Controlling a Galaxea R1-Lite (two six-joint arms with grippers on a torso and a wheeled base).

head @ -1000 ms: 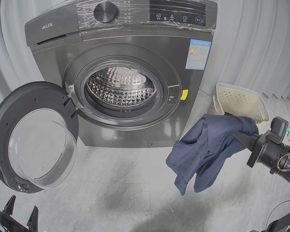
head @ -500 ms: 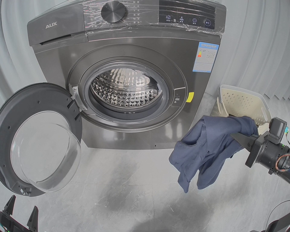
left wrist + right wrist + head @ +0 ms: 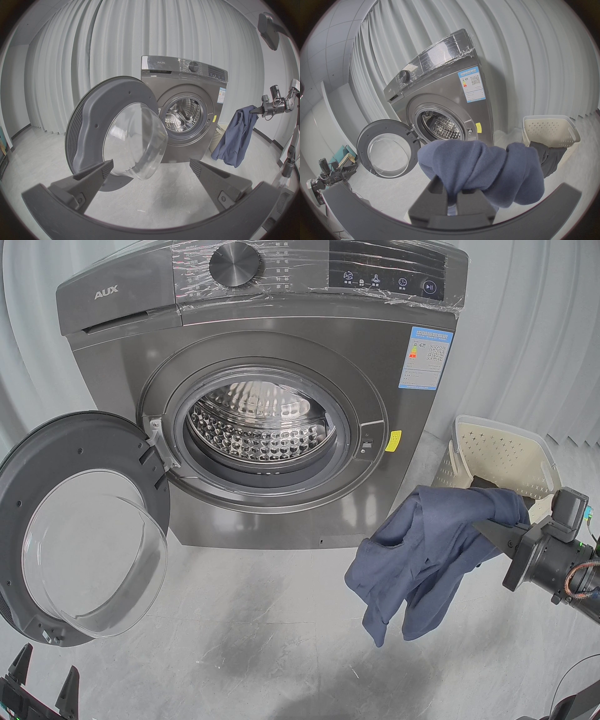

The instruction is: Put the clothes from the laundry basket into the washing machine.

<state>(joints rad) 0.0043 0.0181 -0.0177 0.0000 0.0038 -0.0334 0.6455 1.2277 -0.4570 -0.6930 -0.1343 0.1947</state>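
A blue garment hangs in the air to the right of the grey washing machine, with my right gripper shut on its upper edge. In the right wrist view the blue garment bunches over the shut right gripper. The drum looks bare, and the round door stands swung out to the left. The white laundry basket stands behind the garment, with a dark garment hanging over its rim. My left gripper is open, low at the front left, holding nothing.
Pale curtains hang behind the washing machine. The grey floor in front of the washing machine lies bare. The open door stands close in front of my left gripper.
The head camera shifted during the first half second. Since then my right gripper has sunk slightly and drifted a little left with the blue garment. The left gripper has stayed put.
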